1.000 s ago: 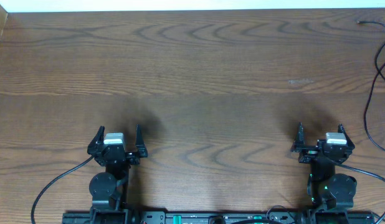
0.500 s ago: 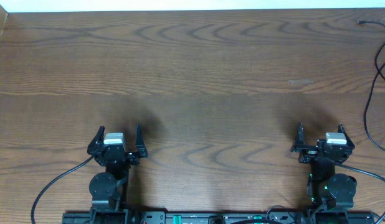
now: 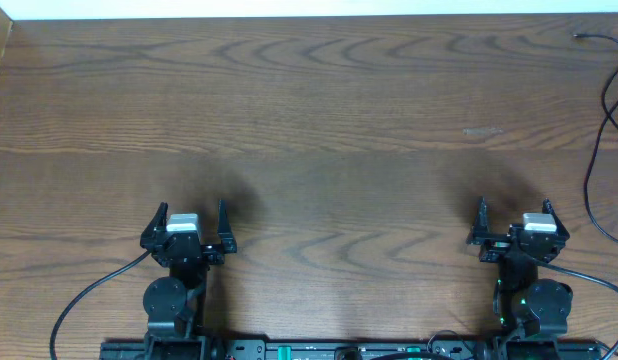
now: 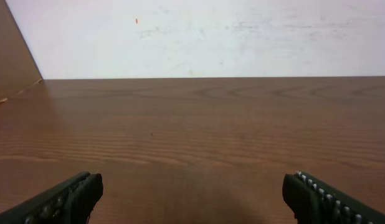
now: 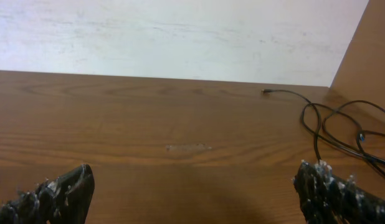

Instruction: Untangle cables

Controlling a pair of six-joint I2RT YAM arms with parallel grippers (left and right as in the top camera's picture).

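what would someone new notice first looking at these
A loose tangle of thin black cables lies at the far right edge of the table, close to the right arm. The brown wood grain fills most of the overhead view. At the near edge, the left end effector and right end effector sit with jaws wide open, holding nothing.

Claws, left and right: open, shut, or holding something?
Left claw: open, holding nothing.
Right claw: open, holding nothing.
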